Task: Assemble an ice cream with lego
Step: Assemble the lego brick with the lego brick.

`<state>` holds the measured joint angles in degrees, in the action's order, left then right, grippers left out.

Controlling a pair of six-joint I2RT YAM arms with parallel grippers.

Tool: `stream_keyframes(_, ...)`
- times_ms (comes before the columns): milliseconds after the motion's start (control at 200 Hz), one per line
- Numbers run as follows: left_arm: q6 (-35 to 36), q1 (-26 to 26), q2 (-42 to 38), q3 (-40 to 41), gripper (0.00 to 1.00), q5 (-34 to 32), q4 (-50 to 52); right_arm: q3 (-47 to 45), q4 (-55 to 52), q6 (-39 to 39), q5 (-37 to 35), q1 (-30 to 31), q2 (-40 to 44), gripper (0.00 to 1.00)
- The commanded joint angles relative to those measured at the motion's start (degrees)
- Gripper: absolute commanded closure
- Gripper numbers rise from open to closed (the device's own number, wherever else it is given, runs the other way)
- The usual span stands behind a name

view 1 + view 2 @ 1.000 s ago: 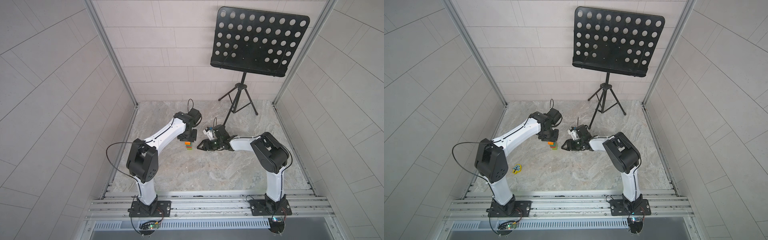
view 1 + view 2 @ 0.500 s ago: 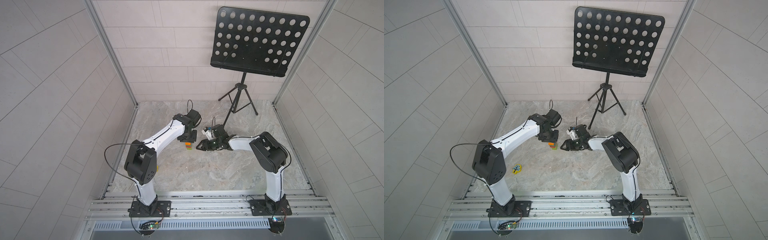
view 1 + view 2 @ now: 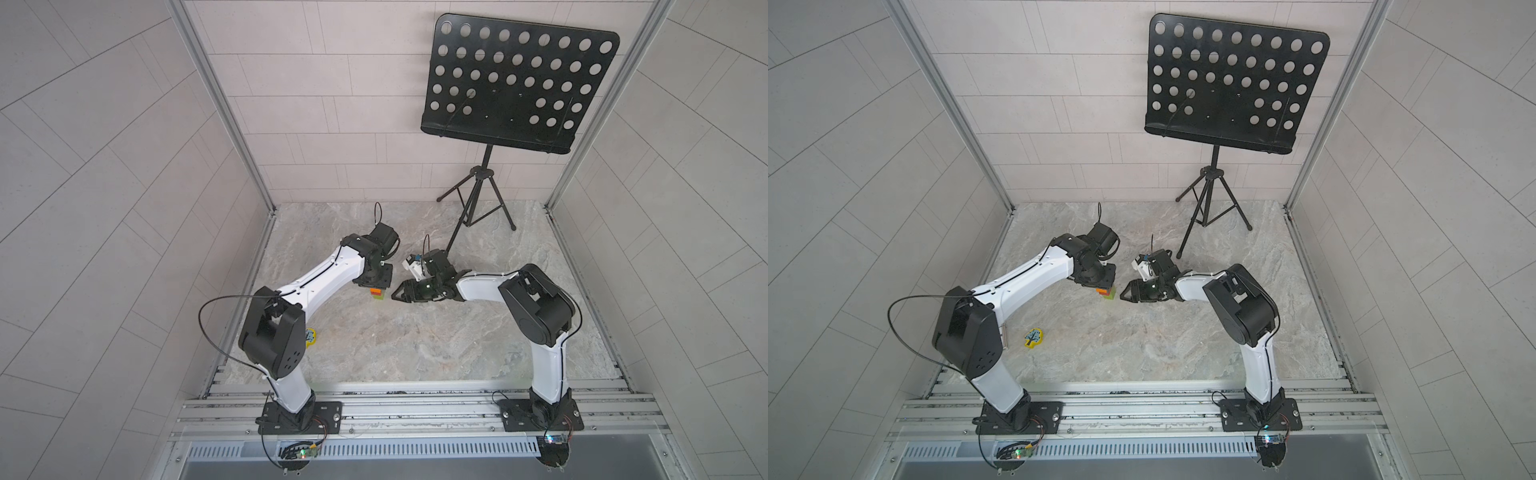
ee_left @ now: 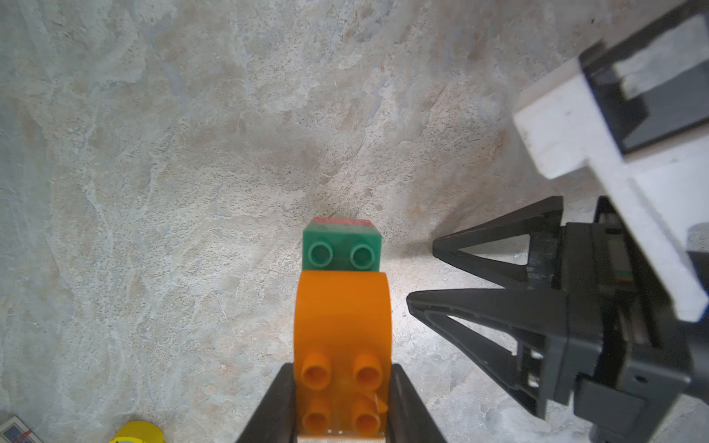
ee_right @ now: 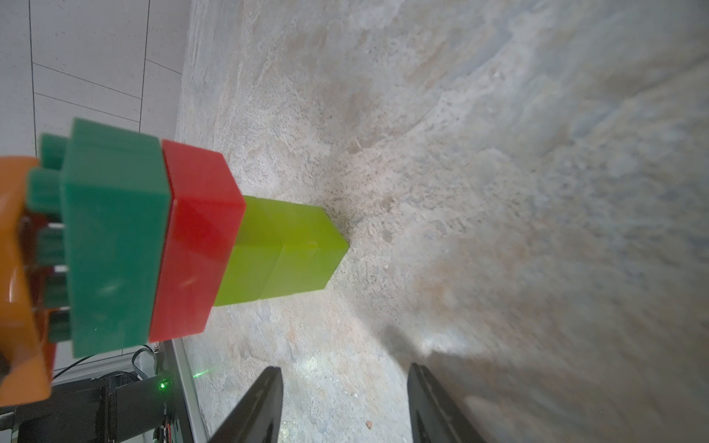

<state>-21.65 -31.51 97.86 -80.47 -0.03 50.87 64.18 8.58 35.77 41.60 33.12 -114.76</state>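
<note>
Altogether five bricks [image 5: 199, 245], orange brick [image 4: 341, 318] tight in left gripper [image 4: 342, 370]; right gripper [image 5: 345, 368] parted, empty.

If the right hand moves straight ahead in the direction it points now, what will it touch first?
Probably the ice cream, at its lime stem: the open right hand points at it from close by, and nothing lies between. Height is hard to judge.

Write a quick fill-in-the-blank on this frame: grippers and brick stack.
1. The left gripper is ___ on the orange brick.
2. The right gripper is ___ and empty.
3. Directly under the green brick sits the ___ one.
4. The green brick's ___ show in a gap below the orange brick.

Missing words: shut; open; red; studs
</note>
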Motion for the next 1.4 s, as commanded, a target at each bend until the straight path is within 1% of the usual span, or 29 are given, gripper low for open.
stream_keyframes(0, 2.6, 0.4, -2.2, 0.7, 0.96, -1.2, -1.7, 0.5, -1.7, -1.0, -0.2, 0.5, -0.8, 0.43)
stream_keyframes(135, 3.9, 0.4, -2.4, 0.6, 0.96, -1.9, -2.0, 0.6, -1.6, -1.0, 0.0, 0.5, -0.8, 0.43)
stream_keyframes(240, 4.1, 0.4, -1.7, 0.3, 0.96, -1.1, -1.5, 0.5, -1.6, -1.0, 0.1, 0.5, -0.8, 0.43)
stream_keyframes(350, 3.9, 0.5, -0.5, -0.2, 0.97, -1.8, -0.6, 0.4, -1.8, -1.1, 0.1, 0.5, -0.6, 0.43)
stream_keyframes(866, 3.5, 2.0, 2.2, -0.1, 0.97, 2.1, -0.5, 0.5, -1.8, -1.4, 0.1, 0.6, -0.8, 0.43)
stream_keyframes(1396, 4.5, 1.9, 8.1, -0.9, 0.97, 2.9, 2.8, 0.6, -1.1, -1.2, 0.5, 0.7, -0.9, 0.43)
